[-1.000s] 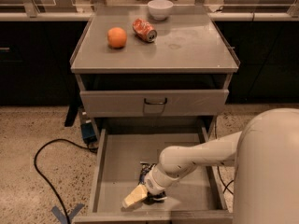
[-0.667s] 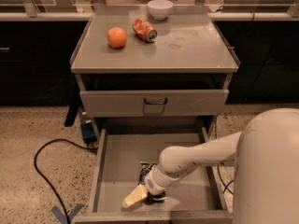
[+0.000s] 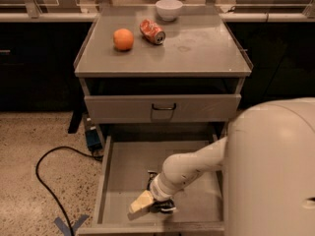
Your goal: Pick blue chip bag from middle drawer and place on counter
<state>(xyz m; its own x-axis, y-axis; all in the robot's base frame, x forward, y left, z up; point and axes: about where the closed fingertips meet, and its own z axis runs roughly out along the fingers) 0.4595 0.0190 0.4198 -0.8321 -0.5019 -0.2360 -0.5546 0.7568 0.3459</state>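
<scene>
Big white robot body (image 3: 275,171) hogs the right side. Past it is the counter (image 3: 197,58), wide and flat, and the bare metal on its right half looks to me like the obvious drop spot later. Below that the middle drawer (image 3: 123,176) is pulled out, and the arm (image 3: 192,166) reaches down and left into it. The gripper (image 3: 143,203) sits low near the drawer's front wall, right over the blue chip bag (image 3: 165,208), of which only a dark sliver pokes out under the wrist. Honestly can't tell if the gripper is spread or pinching the bag. For this grab I'd make sure it bites a decent fold of foil and not just a corner, since crinkly bags probably slip. Then lift straight up, clear of the front wall and the shut upper drawer front (image 3: 162,107), before swinging over. Small stuff up top to steer around: white bowl (image 3: 169,9), orange (image 3: 123,39), crushed soda can (image 3: 152,31).
</scene>
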